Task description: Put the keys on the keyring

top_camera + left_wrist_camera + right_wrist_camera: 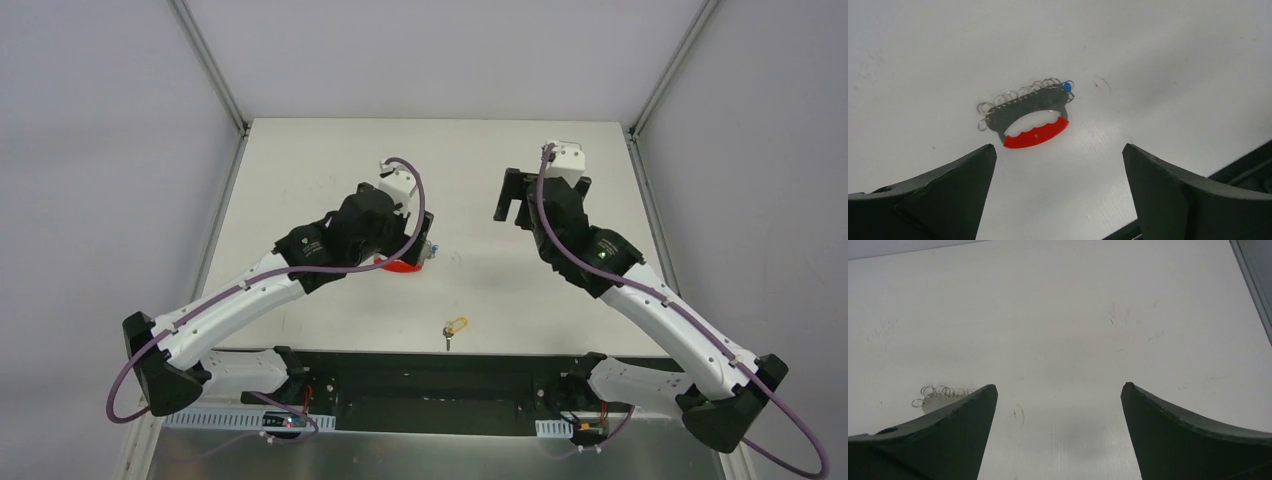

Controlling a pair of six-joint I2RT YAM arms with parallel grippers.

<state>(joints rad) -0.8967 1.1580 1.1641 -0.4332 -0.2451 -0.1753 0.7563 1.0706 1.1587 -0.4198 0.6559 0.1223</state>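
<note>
- A white tabletop (330, 160) is carrying everything. It is showing faint scuffs and scratches in both wrist views.
- Plain grey walls (90, 150) are closing in the space. Slanted metal frame rails (210, 65) are running up from the far corners of the tabletop, and a black strip (450, 365) is running along its near edge between the arm bases.
- The keyring (1028, 117) is lying flat on the tabletop. It is showing a row of small silver rings along one edge of a dark grey body, a red crescent strap along the other edge, and a small blue tag at one end.
- In the top view the left arm's wrist is covering most of the keyring, so only part of the red strap, the grey body's end and the blue tag are peeking out there.
- The key (455, 328), silver with a yellow oval head, is lying apart from the keyring. It is nearer the black strip and a little to the right in the top view, and its teeth are too small to make out.
- In the right wrist view a few thin wire loops are peeking out from behind one finger. The rest is being cut off, and they belong to the keyring.
- The left pincer (1059, 150) is hovering over the keyring with its jaws spread wide. It is gripping nothing, and the keyring is sitting just beyond the fingertips with bare tabletop between them.
- The right pincer (1059, 387) is hanging well to the right of the keyring, jaws likewise spread wide. It is holding nothing, and only bare tabletop is showing between its fingers.
</note>
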